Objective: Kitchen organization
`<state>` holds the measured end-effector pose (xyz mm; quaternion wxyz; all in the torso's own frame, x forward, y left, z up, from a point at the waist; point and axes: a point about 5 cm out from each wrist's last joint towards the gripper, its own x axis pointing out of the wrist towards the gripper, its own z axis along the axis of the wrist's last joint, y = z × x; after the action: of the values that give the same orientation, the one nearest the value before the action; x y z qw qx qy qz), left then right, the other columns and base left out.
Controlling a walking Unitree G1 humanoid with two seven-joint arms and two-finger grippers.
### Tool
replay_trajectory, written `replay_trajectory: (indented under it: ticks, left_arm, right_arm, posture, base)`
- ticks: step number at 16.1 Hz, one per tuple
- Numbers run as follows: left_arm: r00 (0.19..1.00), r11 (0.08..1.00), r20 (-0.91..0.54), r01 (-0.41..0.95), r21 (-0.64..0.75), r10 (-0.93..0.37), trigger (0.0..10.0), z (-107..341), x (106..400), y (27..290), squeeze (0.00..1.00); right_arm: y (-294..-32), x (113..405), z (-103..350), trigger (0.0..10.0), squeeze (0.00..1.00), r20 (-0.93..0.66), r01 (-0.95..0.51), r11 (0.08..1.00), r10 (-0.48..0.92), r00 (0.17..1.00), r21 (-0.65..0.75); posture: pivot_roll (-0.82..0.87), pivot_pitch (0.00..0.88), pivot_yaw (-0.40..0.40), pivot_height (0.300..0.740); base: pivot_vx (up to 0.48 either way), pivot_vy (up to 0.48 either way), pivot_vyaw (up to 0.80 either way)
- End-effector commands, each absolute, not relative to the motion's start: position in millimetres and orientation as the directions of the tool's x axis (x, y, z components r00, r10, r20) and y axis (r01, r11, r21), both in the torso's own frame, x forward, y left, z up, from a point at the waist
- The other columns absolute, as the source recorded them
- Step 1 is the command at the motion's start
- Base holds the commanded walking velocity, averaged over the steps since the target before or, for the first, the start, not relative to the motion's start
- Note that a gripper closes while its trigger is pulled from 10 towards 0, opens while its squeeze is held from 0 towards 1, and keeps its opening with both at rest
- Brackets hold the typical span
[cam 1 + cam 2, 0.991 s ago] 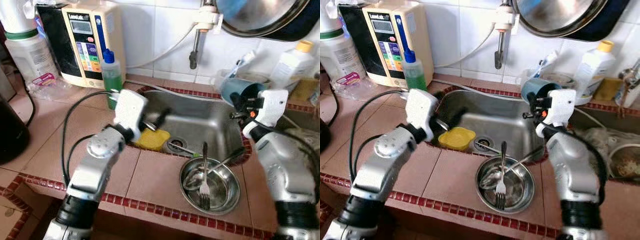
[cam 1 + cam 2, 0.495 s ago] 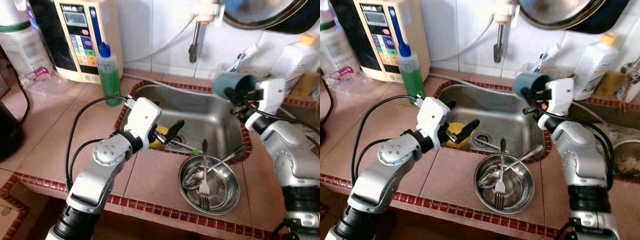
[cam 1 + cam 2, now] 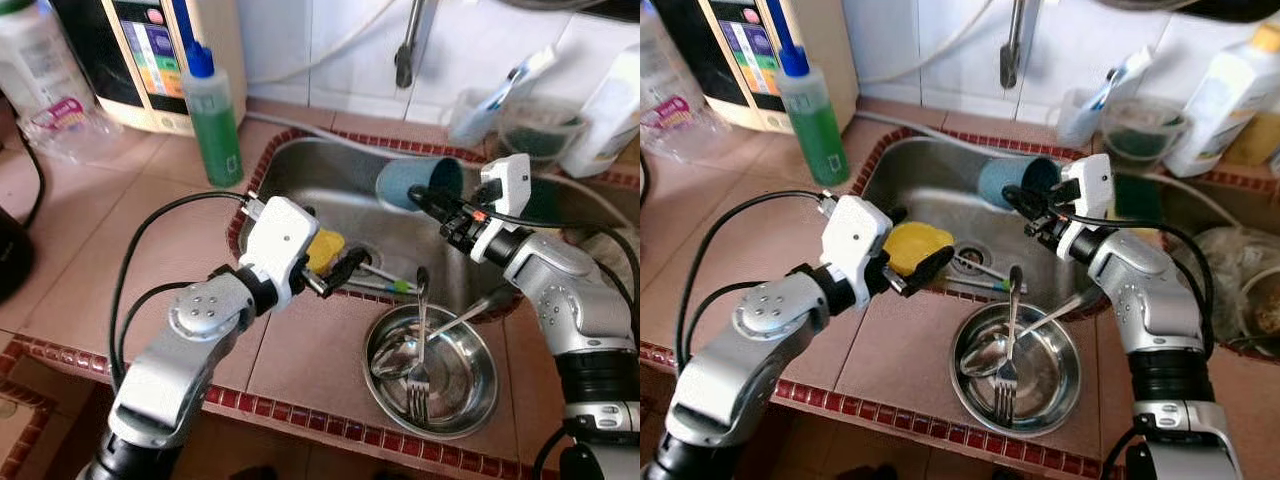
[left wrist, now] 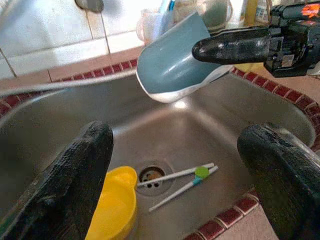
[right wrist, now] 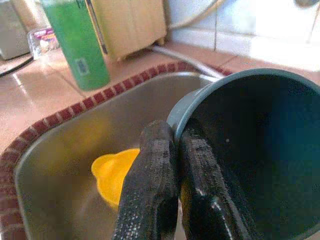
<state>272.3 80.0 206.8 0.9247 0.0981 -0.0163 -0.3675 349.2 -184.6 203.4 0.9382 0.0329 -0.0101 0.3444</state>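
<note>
Cup (image 3: 418,184), teal, hangs tipped over the sink (image 3: 300,170) at centre frame. Nearest, our left gripper (image 3: 335,275) spreads its fingers above the yellow dish (image 3: 322,246); beyond, our right gripper (image 3: 428,203) pinches the cup's rim. Next, we'd judge, lowering it calls for care.

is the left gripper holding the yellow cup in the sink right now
No, the left gripper is open over the sink, with the yellow cup lying untouched below its fingers.

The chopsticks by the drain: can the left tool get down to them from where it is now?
Probably yes. The left tool is open above the sink, with the chopsticks bare between its fingers. The yellow cup lies beside them; the blue cup in the right tool hangs higher.
</note>
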Motion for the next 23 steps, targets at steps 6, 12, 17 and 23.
replay_trajectory:
  ticks: [6,12,17,23]
  left_arm:
    - [0.704,0.689,-0.058,0.706,0.166,-0.708,10.0,211.0,266.1,78.0,0.0]
    - [0.7,0.688,-0.05,0.71,0.15,-0.712,10.0,214.0,269.0,77.4,0.0]
    - [0.683,0.673,-0.035,0.725,0.146,-0.729,10.0,216.6,267.6,74.8,0.0]
    - [0.639,0.631,-0.019,0.763,0.141,-0.769,10.0,220.4,262.0,69.3,0.0]
  right_arm:
    - [-196.9,353.8,211.9,10.0,0.0,0.059,-0.609,0.784,0.607,0.793,0.116]
    - [-209.4,353.3,208.1,10.0,0.0,0.043,-0.548,0.805,0.554,0.831,0.225]
    - [-210.3,354.1,206.7,10.0,1.0,0.043,-0.537,0.799,0.548,0.836,0.27]
    - [-205.4,356.5,206.4,10.0,1.0,0.05,-0.55,0.78,0.563,0.825,0.299]
  posture:
    - [-0.08,0.246,0.024,0.74]
    - [-0.09,0.239,0.029,0.74]
    - [-0.09,0.233,0.03,0.74]
    - [-0.08,0.205,0.026,0.74]
  base:
    - [0.0,0.0,0.0]
    - [0.0,0.0,0.0]
    - [0.0,0.0,0.0]
    - [0.0,0.0,0.0]
